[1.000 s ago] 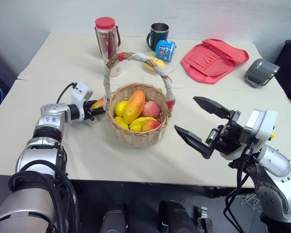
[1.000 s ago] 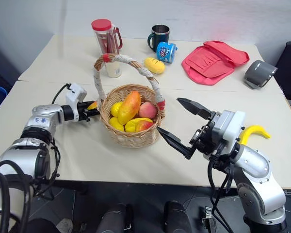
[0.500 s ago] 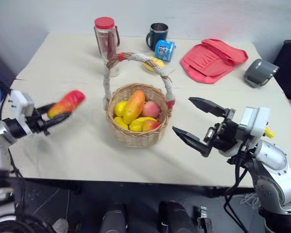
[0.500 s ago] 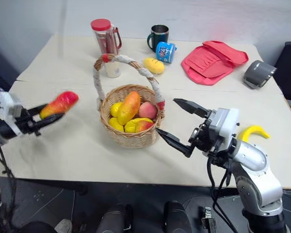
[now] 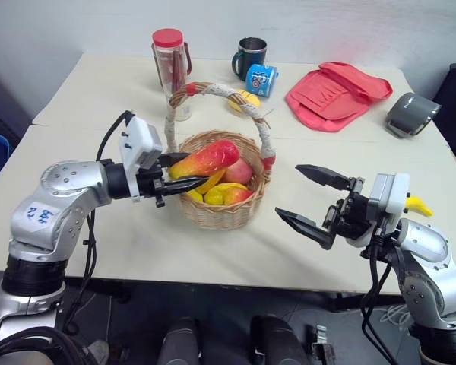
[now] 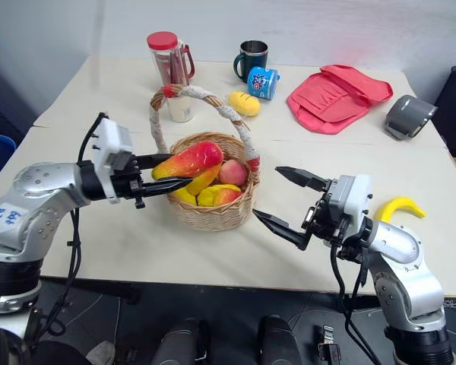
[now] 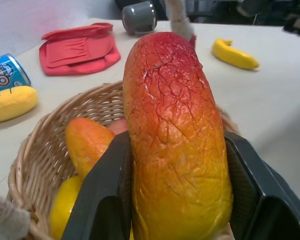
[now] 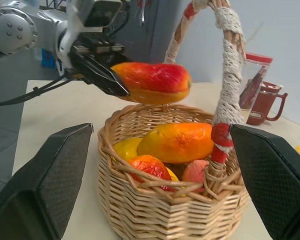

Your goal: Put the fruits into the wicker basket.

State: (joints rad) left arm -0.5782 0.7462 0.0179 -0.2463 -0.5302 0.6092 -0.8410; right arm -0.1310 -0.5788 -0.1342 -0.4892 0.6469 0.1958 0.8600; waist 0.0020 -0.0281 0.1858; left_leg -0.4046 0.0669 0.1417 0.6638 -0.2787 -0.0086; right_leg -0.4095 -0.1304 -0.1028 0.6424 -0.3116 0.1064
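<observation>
Cream table (image 5: 137, 251) is carrying the wicker basket (image 5: 216, 213), already holding several fruits. Left end effector (image 5: 184, 172) is clamping a red-yellow fruit (image 5: 205, 160) over the basket rim; right end effector (image 5: 308, 199) is hanging wide apart, empty. Right eye view: banana (image 6: 397, 207) and yellow fruit (image 6: 242, 103) are lying outside, so I judge three are left. Left wrist view: the red-yellow fruit is sitting pinched above the basket.

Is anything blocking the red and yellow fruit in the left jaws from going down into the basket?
Nothing visible does. The left gripper holds the red-yellow fruit over the wicker basket, beside the arched handle, not under it. Fruits already fill the bowl below.
</observation>
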